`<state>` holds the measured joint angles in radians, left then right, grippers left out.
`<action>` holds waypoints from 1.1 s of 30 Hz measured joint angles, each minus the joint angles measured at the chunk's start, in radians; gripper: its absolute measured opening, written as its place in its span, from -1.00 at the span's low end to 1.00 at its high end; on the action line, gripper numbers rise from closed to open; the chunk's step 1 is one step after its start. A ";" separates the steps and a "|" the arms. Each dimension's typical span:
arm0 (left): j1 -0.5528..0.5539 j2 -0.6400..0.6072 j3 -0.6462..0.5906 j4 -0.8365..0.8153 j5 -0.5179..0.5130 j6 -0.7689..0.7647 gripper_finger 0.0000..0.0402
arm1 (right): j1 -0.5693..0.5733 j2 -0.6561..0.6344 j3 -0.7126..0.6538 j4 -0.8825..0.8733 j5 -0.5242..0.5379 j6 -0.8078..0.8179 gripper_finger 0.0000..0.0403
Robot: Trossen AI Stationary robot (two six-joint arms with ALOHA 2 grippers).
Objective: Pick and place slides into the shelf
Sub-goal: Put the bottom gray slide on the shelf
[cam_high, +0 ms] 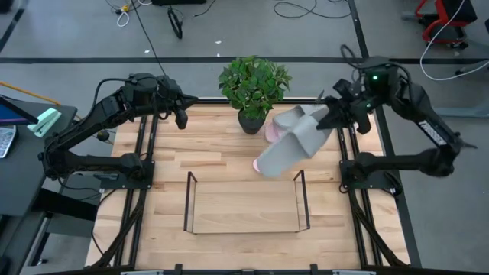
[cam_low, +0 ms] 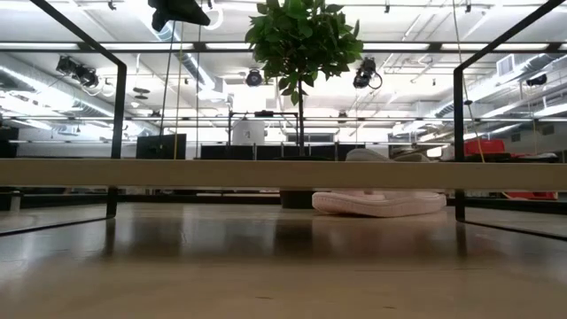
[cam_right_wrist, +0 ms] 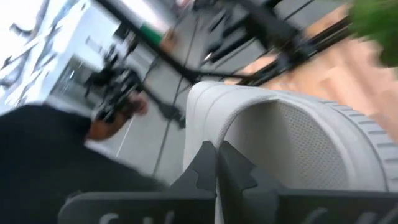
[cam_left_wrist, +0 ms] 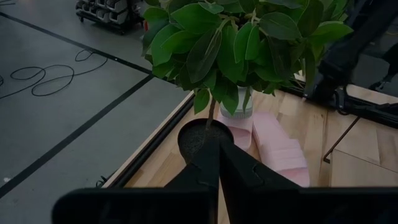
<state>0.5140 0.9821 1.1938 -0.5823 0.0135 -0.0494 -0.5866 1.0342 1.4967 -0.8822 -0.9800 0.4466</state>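
Grey slide: soft foam sandal with a broad ribbed strap and a dotted footbed, tilted sole-down toward the shelf, lifted off the worktop near its right edge, behind the shelf's right rear post.
Pink slides: pale pair side by side on the worktop just beside the plant pot, toward the far edge; from above, only slivers of pink show past the grey foam.
Right hand: fingers pressed together – clamped on the strap edge of the grey slide, above the far right part of the worktop.
Left hand: fingers together, holding nothing, above the far left part of the worktop and facing the potted plant.
Shelf: thin black wire frame with upright corner posts, near the front edge at the middle – nothing in it.
Hard to make out: the right wrist view is blurred, with a person's hand showing dimly beyond the worktop; in the low view a shelf bar hides part of the pink slides.
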 joint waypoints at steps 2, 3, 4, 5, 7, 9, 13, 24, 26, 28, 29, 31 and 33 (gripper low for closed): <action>0.000 0.000 0.000 0.000 0.000 0.000 -0.90 | 0.070 0.058 0.054 -0.021 0.005 -0.011 -1.00; 0.000 0.000 0.000 0.000 0.000 0.000 -0.89 | 0.101 0.089 0.077 -0.029 0.007 -0.022 -1.00; 0.000 0.000 0.000 0.000 0.000 0.000 -0.89 | 0.131 0.121 0.103 -0.039 0.010 -0.038 -1.00; 0.000 0.000 0.000 0.000 0.000 -0.002 -0.88 | 0.157 0.153 0.127 -0.054 0.011 -0.056 -1.00; 0.000 0.000 0.000 0.000 0.000 -0.014 -0.88 | 0.201 0.215 0.179 -0.106 0.013 -0.110 -1.00; 0.000 0.000 0.000 0.000 0.000 -0.018 -0.89 | 0.233 0.275 0.231 -0.186 0.017 -0.192 -1.00; 0.000 0.000 0.000 0.000 0.000 -0.018 -0.93 | 0.290 0.391 0.328 -0.414 0.075 -0.381 -1.00; 0.000 0.000 0.000 -0.026 0.000 -0.018 -0.88 | 0.390 0.557 0.358 -0.617 0.108 -0.613 -1.00; 0.000 0.000 0.000 -0.031 0.000 -0.018 -0.87 | 0.402 0.577 0.358 -0.618 0.111 -0.624 -1.00; 0.000 0.000 0.000 -0.037 0.000 -0.018 -0.87 | 0.412 0.599 0.358 -0.616 0.111 -0.632 -1.00; 0.000 0.000 0.000 -0.038 0.000 -0.018 -0.87 | 0.417 0.611 0.358 -0.616 0.112 -0.633 -1.00; 0.000 0.000 0.000 -0.037 0.000 -0.018 -0.88 | 0.425 0.636 0.357 -0.614 0.112 -0.635 -1.00; 0.000 0.000 0.000 -0.037 0.000 -0.018 -0.89 | 0.432 0.662 0.357 -0.614 0.113 -0.643 -1.00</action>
<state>0.5140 0.9821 1.1938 -0.6193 0.0132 -0.0673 -0.1548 1.6962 1.8542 -1.4963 -0.8673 -0.1961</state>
